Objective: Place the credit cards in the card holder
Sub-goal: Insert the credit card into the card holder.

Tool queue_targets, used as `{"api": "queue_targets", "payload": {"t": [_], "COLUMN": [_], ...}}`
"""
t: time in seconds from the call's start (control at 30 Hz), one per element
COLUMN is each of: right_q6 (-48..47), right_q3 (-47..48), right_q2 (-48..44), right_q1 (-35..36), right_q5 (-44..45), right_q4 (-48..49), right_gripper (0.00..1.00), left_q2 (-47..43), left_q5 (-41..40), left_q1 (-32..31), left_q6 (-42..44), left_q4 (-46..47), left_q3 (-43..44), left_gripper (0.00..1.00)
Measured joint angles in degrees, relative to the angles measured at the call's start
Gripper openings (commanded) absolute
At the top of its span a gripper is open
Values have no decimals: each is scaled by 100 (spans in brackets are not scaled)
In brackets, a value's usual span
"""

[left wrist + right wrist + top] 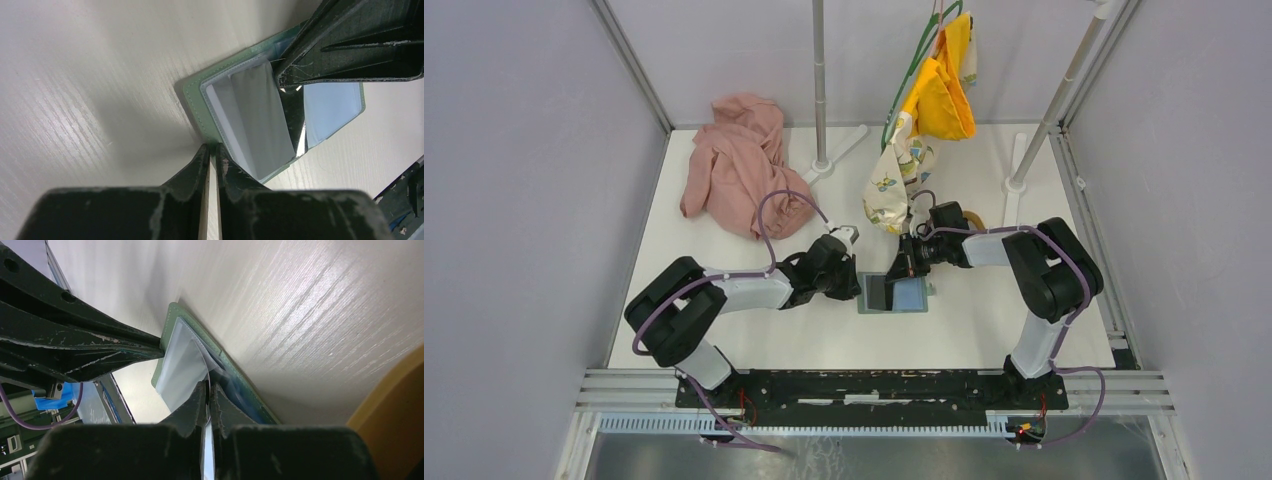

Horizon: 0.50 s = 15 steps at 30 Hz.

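Observation:
The sage-green card holder [909, 296] lies open on the white table between both arms. My left gripper [856, 282] is at its left edge. In the left wrist view its fingertips [212, 148] are pinched together on the green rim of the card holder [192, 95]. A clear plastic sleeve stands up inside the holder. My right gripper [908, 264] comes in from the far side. In the right wrist view it [208, 385] is shut on the edge of that sleeve.
A pink cloth [744, 165] is heaped at the back left. A pole on a stand [821, 80] rises at the back middle, with yellow and patterned cloths [939, 90] hanging to its right. A light-wood tray [395, 415] sits just behind the right gripper.

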Motion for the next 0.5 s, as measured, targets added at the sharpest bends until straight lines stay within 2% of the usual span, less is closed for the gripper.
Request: {"api": "queue_targets", "payload": {"t": [0.23, 0.5], "right_q6": [2, 2], "right_q3": [0, -2], "right_q2": [-2, -7], "right_q1": [11, 20], "right_q5": [-57, -118], "right_q4": [9, 9], "right_gripper": [15, 17], "left_q2": [-166, -1333], "left_q5": [-120, -299], "left_q1": [-13, -92], "left_q6": [0, -74], "left_q4": [-114, -109], "left_q3": [-24, -236], "left_gripper": [21, 28]}}
